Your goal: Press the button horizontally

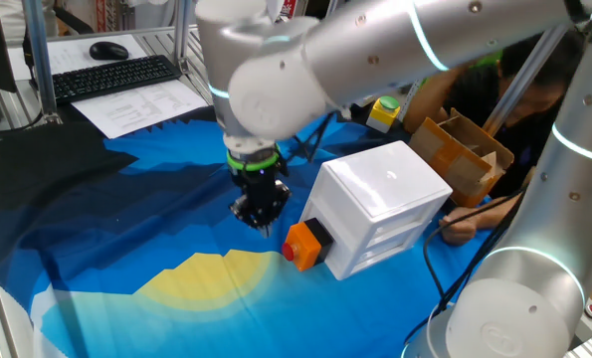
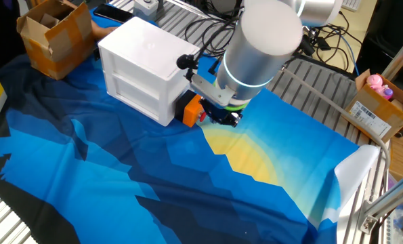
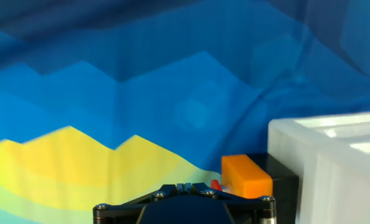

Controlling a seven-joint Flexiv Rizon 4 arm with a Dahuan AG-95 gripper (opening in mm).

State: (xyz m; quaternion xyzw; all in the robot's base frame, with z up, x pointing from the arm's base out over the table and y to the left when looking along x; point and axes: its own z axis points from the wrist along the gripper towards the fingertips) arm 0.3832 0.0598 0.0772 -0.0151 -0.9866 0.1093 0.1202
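The small red button (image 1: pixel 288 253) sits in an orange cube housing (image 1: pixel 301 242) with a black base (image 1: pixel 319 233), fixed to the side of a white box (image 1: pixel 385 199). My gripper (image 1: pixel 261 217) hangs low over the cloth, just left of the button and level with it. In the hand view the fingertips touch each other, so the gripper (image 3: pixel 185 186) is shut and empty; the red button (image 3: pixel 215 185) is just right of the tips, apart from them, beside the orange housing (image 3: pixel 247 176). In the other fixed view the gripper (image 2: pixel 229 119) is close beside the housing (image 2: pixel 190 110).
A blue and yellow cloth (image 1: pixel 176 268) covers the table. A yellow box with a green button (image 1: pixel 383 111) and a cardboard box (image 1: pixel 465 154) stand behind the white box. A keyboard (image 1: pixel 111 78) lies at the far left. A second arm (image 1: pixel 534 278) stands at the right.
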